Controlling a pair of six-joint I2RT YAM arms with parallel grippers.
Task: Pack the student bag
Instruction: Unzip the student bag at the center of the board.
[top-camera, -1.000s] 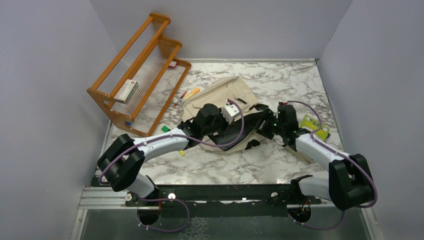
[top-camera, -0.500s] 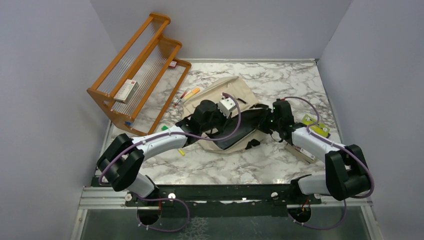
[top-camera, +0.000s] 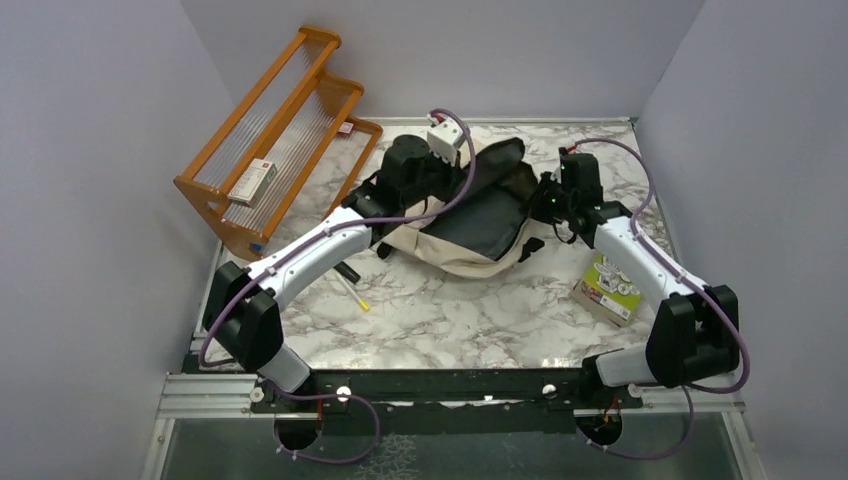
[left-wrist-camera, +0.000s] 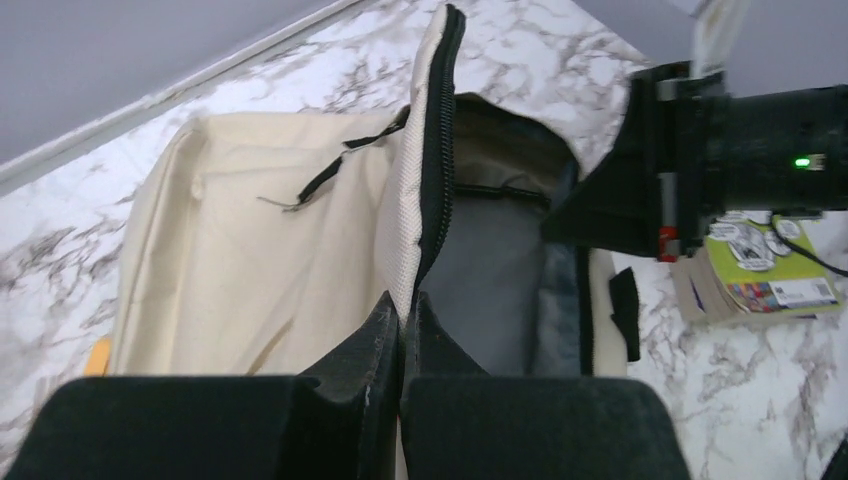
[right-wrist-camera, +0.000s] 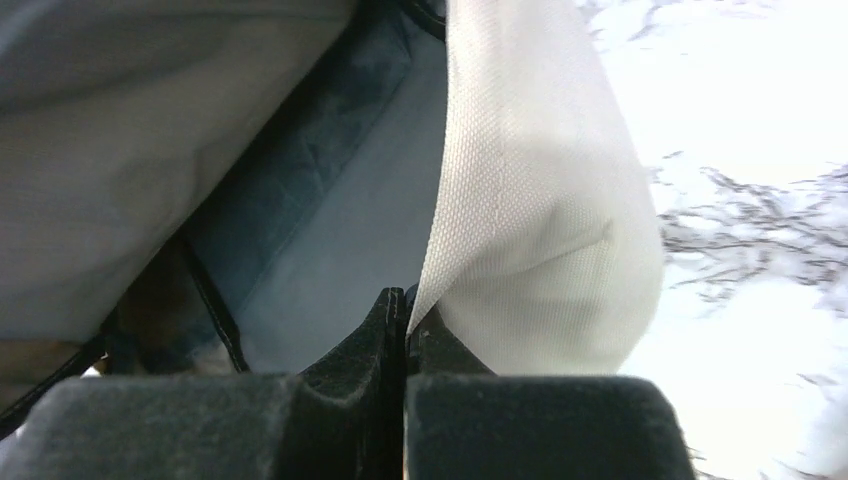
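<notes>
Left end effector (left-wrist-camera: 403, 305) pinching student bag (left-wrist-camera: 250, 240), woven cream canvas

We see the student bag (top-camera: 478, 222) lying open in the upper centre of the frame on the marble table (top-camera: 470, 320), its dark lining facing up and cream canvas showing along its lower edge. The left gripper (top-camera: 447, 180) meets its upper-left rim and the right gripper (top-camera: 540, 193) its right rim. A wooden rack (top-camera: 270, 140) stands at upper left with a small box (top-camera: 252, 180) on it. A green-topped book (top-camera: 608, 288) lies at right, and a thin yellow-tipped stick (top-camera: 354, 294) lies left of centre.
</notes>
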